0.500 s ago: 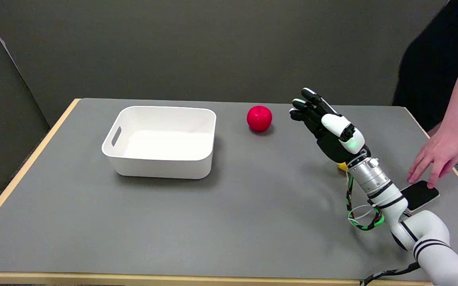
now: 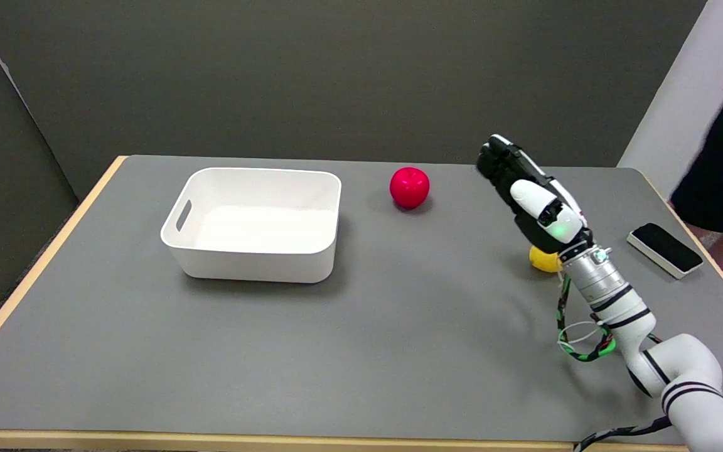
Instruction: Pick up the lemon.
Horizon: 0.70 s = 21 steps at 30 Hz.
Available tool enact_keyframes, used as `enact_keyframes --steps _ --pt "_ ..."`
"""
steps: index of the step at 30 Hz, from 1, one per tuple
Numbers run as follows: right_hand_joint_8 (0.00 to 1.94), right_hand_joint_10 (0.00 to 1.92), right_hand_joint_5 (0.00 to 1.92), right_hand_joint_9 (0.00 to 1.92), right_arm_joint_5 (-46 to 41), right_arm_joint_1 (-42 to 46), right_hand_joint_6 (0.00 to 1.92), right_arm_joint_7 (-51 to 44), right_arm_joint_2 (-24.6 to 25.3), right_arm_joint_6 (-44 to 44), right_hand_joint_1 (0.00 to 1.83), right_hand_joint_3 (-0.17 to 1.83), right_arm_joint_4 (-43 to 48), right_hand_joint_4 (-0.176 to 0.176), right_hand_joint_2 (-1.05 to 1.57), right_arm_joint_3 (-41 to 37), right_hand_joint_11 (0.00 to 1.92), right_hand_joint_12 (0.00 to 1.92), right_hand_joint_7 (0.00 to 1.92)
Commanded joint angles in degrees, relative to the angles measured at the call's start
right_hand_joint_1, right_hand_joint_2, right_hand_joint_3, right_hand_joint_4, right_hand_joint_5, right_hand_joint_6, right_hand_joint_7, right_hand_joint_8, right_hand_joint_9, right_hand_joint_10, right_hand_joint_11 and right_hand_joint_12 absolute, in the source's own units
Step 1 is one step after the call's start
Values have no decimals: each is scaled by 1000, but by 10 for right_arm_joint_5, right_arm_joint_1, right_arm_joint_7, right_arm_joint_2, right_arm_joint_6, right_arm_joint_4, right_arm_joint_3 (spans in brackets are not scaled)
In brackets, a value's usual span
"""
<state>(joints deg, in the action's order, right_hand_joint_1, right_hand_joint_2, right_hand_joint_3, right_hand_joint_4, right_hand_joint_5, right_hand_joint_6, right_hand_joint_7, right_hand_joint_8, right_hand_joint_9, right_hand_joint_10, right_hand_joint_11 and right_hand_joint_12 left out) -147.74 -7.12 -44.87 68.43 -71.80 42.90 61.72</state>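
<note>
Grey tabletop [image 2: 361, 351]: small yellow lemon [image 2: 543, 259] is lying half-hidden behind the wrist of the black-and-white right hand [image 2: 534, 194], hovering empty, fingers extended together. Descending blind risks nudging it away.

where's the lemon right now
In the head view the lemon lies on the table's right side, mostly hidden behind the right hand's wrist, with the whiteboard eraser to its right.

no readable text, labels, signs
</note>
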Motion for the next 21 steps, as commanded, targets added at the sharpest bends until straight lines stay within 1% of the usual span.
enact_keyframes --steps 1,2,6,8,9,11,13,15,18,21 --pt "245 299 81 -1 1 68 322 -292 14 194 576 900 165 -42 729 -156 -1 134 60" --pt "239 264 70 -1 1 68 345 -304 14 206 580 952 167 -39 685 -159 -1 130 64" --pt "239 256 83 0 1 67 358 -361 13 258 591 958 192 -47 680 -162 -1 150 68" --pt "240 258 84 -1 1 67 360 -413 10 304 593 959 216 -48 679 -163 -1 162 67" --pt "247 263 86 0 1 67 364 -426 10 313 594 960 221 -49 677 -163 -1 173 67" --pt "277 304 99 6 1 67 379 -489 4 346 599 962 240 -52 675 -158 -1 233 72" --pt "290 417 124 3 1 67 380 -527 3 373 611 941 251 -56 699 -151 -1 361 96" --pt "262 452 151 -1 1 67 342 -554 3 401 634 862 266 -53 728 -143 -1 400 128" --pt "270 523 171 -1 1 67 354 -570 5 434 642 857 292 -56 726 -125 -1 477 152" --pt "281 570 182 4 1 74 365 -564 11 434 638 857 309 -57 712 -108 -1 552 172"
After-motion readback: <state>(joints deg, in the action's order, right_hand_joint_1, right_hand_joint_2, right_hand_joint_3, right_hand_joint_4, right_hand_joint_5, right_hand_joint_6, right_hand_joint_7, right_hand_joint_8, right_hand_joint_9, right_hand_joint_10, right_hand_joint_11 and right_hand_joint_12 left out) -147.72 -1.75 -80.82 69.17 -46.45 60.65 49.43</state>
